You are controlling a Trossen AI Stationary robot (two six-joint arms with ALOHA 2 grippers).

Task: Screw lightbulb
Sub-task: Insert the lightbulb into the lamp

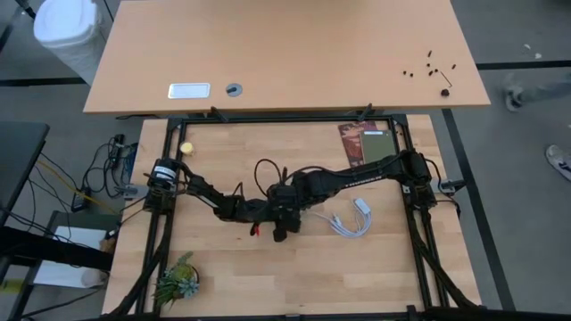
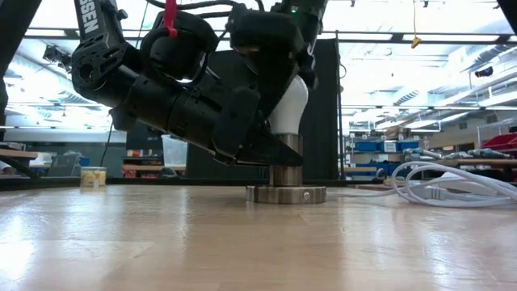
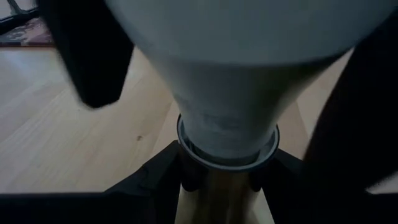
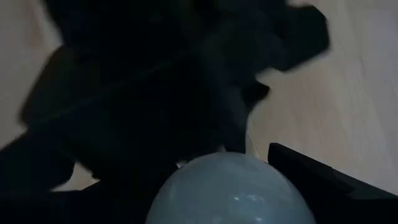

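1. Right hand point(image 2: 283, 69) grips the lightbulb point(image 2: 288, 105) dome from above, fingers clamped on it.
2. Left hand point(image 2: 271, 153) pinches the socket point(image 2: 286, 192) neck at tabletop point(image 2: 242, 242) centre.
3. Bulb axis stands upright, twelve to six o'clock, directly beneath the right hand.

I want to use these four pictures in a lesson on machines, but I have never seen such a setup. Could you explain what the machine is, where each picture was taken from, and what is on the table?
Two dark robot arms work at a wooden table. One picture looks down from above, one looks level across the tabletop, and two come from cameras on the arms' wrists. Mid-table a white lightbulb stands in a metal socket. The left gripper reaches around the socket neck below the bulb; the right gripper is over the bulb's dome. A white cable, a small plant and a yellow jar also lie there.
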